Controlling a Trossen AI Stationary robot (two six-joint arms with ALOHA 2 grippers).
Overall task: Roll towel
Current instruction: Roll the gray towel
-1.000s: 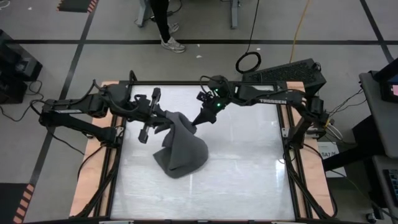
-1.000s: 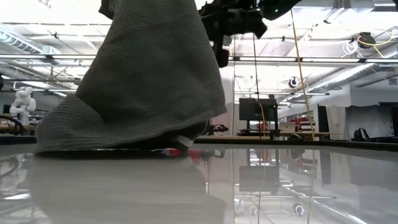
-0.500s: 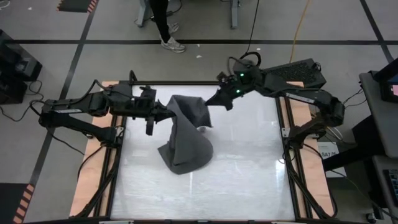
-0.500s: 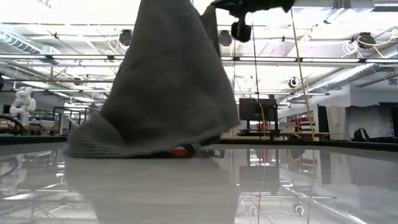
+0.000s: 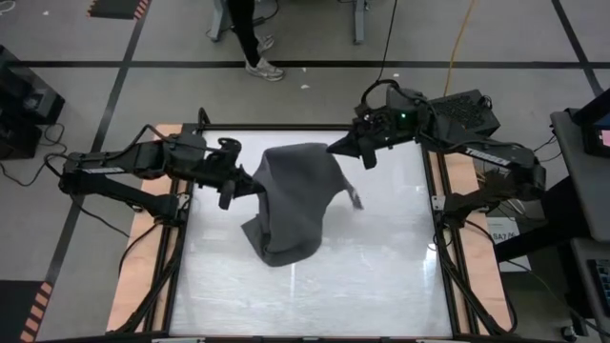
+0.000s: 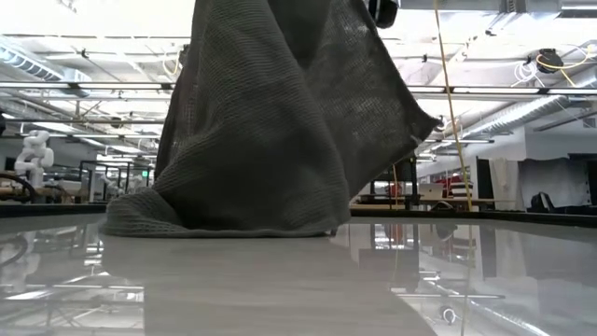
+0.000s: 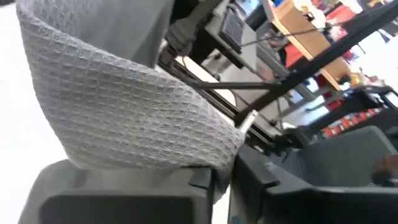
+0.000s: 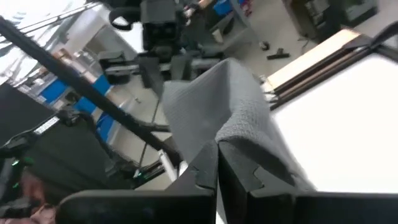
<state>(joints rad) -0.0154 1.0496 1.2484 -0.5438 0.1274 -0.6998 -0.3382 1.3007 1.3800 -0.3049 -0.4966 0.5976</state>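
Since earlier frame, hands spread apart, stretching towel (image 5: 291, 195) wider. Left hand (image 5: 250, 181) starting to open at towel's left side, right hand (image 5: 335, 150) clenched on upper towel corner, held high. Lower hem rests mid-worktop (image 5: 381, 267); bare surface all round.

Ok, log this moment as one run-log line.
phase: spreading | towel: lifted, lower edge on table | left tool: starting to open at towel edge | right tool: shut on opposite edge
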